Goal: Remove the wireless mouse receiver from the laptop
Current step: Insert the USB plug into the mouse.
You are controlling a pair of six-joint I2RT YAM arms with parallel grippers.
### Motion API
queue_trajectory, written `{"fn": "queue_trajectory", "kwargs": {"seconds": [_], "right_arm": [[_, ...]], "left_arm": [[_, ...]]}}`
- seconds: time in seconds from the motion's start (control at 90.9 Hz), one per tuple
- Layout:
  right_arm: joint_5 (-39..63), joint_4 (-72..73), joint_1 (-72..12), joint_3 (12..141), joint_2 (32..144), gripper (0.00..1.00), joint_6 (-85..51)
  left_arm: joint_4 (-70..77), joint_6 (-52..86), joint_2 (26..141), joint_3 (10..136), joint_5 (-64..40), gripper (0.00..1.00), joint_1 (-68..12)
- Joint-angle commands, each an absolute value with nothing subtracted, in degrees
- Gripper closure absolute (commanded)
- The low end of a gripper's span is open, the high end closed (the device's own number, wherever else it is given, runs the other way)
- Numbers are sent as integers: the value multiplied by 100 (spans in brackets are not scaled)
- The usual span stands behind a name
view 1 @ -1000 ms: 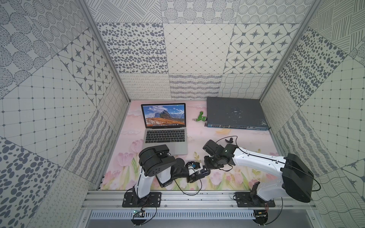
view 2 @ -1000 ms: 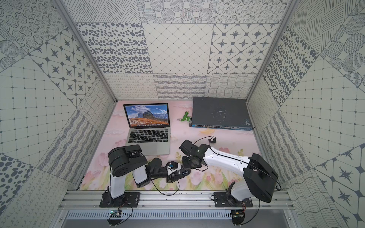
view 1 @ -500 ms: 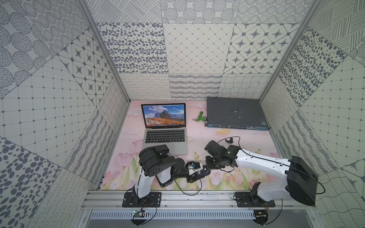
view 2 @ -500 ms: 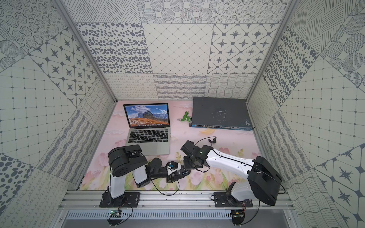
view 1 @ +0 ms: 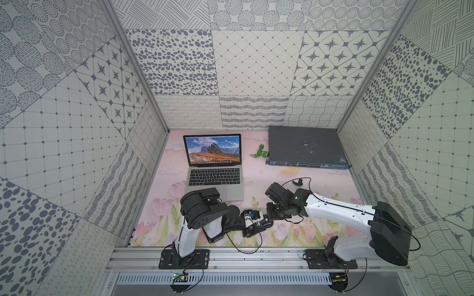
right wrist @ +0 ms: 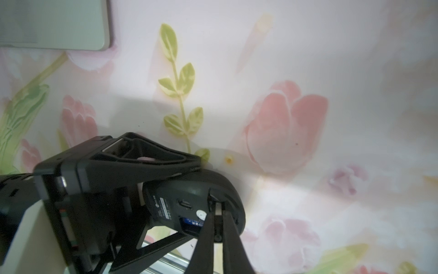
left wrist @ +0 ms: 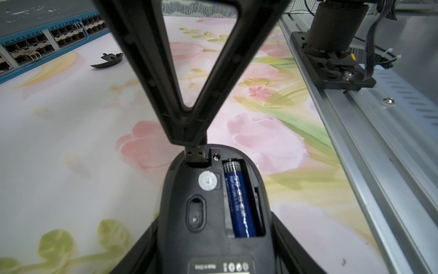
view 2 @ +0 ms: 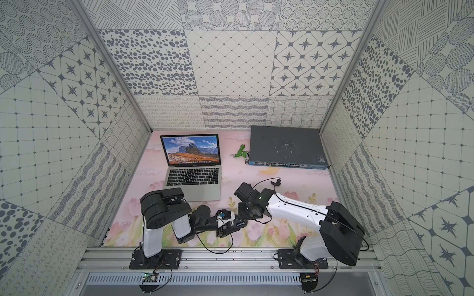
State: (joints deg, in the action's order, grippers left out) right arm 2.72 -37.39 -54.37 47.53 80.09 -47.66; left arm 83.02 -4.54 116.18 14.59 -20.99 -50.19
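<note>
receiver: the wireless mouse receiver (left wrist: 195, 153) is out of the laptop (view 1: 215, 179). It sits off the laptop's front corner on the switch side, apart from it, above the counter (view 1: 256, 176).
axis: long axis runs in line with the length of the mouse (left wrist: 206, 213). The bare metal plug points into the slot at the mouse's end, partly in. The body is hidden between the fingers.
right hand: the right hand (left wrist: 188, 141) is pinched tight on the receiver's body.
left hand: the left hand (right wrist: 193, 199) is about half spread and clamped across the mouse's sides, underside turned up.
compartment: open, with a blue battery (left wrist: 239, 204) lying lengthwise beside the slot.
writing: battery print and the mouse's label strip are too blurred to read. The wordmark under the laptop screen is too small.
cover: the battery cover (view 1: 297, 182) lies loose on the counter, farther from the laptop than the mouse.
switch: the network switch (view 1: 305, 148) is level with the laptop's screen, well apart. A green USB stick (view 1: 261, 153) lies between them.
</note>
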Motion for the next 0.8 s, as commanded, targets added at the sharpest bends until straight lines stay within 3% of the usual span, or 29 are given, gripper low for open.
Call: {"fn": "queue_trajectory", "kwargs": {"seconds": [0.0, 0.792], "right_arm": [[311, -3562, -5470, 4657, 8125, 100, -4843], [192, -3244, -5653, 4664, 8469, 100, -4922]], "left_arm": [[7612, -353, 11698, 1452, -2025, 46, -4983], [7611, -357, 11697, 1453, -2030, 46, -4990]]}}
